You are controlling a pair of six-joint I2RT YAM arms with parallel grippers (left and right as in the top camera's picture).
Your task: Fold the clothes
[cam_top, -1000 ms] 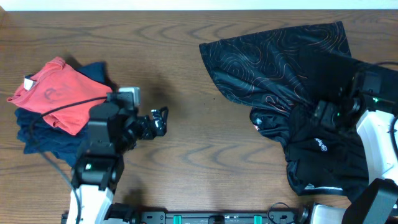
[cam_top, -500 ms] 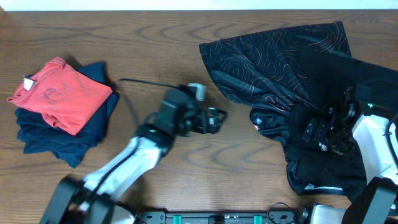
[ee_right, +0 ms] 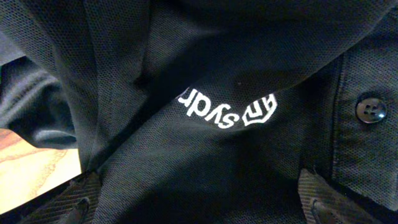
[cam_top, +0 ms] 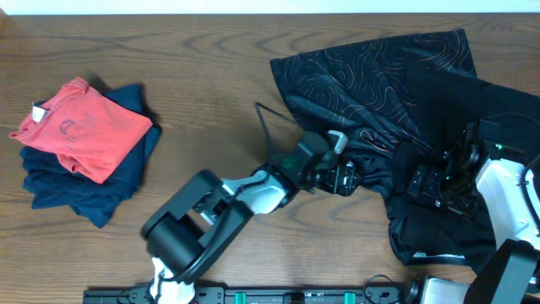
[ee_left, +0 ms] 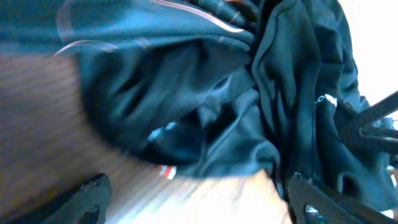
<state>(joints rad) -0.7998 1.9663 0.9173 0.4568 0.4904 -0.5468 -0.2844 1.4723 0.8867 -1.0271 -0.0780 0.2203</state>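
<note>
Since the black contour-lined T-shirt (cam_top: 371, 76), crumpled against a dark buttoned garment (cam_top: 422, 232) at the right of the desk (cam_top: 211, 67), is judged limp and light, its hem is best pinched by the left fingers (ee_left: 84, 196) and right fingers (ee_right: 329, 202), both seen spread apart.

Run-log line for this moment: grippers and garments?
left gripper: open, at crumpled edge of black contour-line T-shirt | right gripper: open, over black mesh shirt with white logo | folded red shirt on navy stack: far left
</note>
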